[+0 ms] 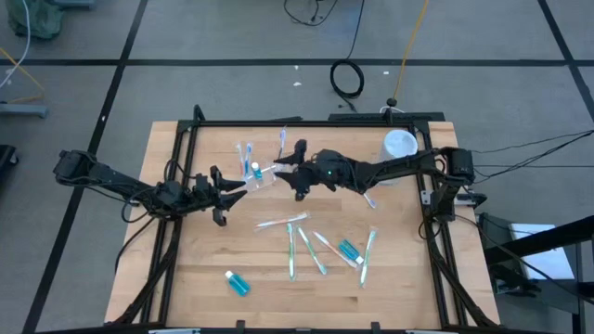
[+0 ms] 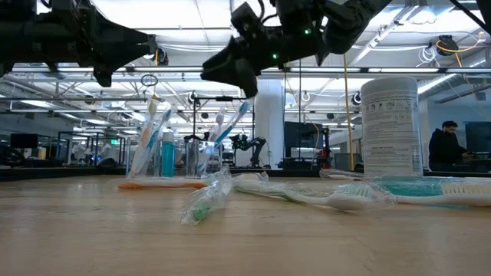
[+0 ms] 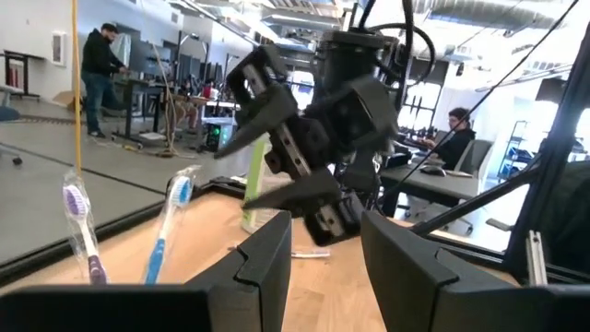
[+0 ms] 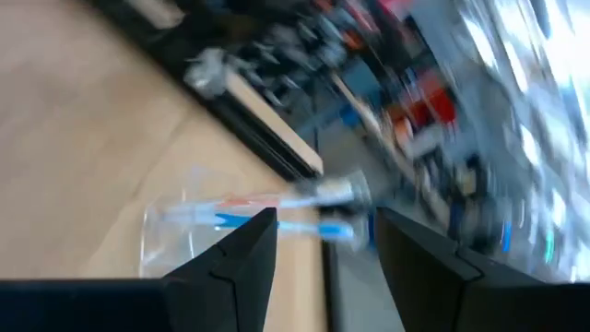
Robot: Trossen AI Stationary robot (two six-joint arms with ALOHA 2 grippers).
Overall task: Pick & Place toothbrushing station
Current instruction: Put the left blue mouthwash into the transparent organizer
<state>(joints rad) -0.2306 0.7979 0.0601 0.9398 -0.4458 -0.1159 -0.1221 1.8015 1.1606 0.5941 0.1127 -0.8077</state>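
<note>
Both grippers meet over the clear cup (image 1: pixel 261 178).
Right gripper (image 1: pixel 288 170) hangs parted and empty; left gripper (image 1: pixel 229 190) parted, empty, beside the cup.

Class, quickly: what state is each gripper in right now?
Left gripper: open, holding nothing, beside the clear plastic cup.
Right gripper: open, empty, above the cup.

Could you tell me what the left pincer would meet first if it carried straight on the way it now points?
Most likely the right pincer, which fills the view just ahead of the left pincer. The clear cup lies between them, slightly aside; depth is unclear.
</note>
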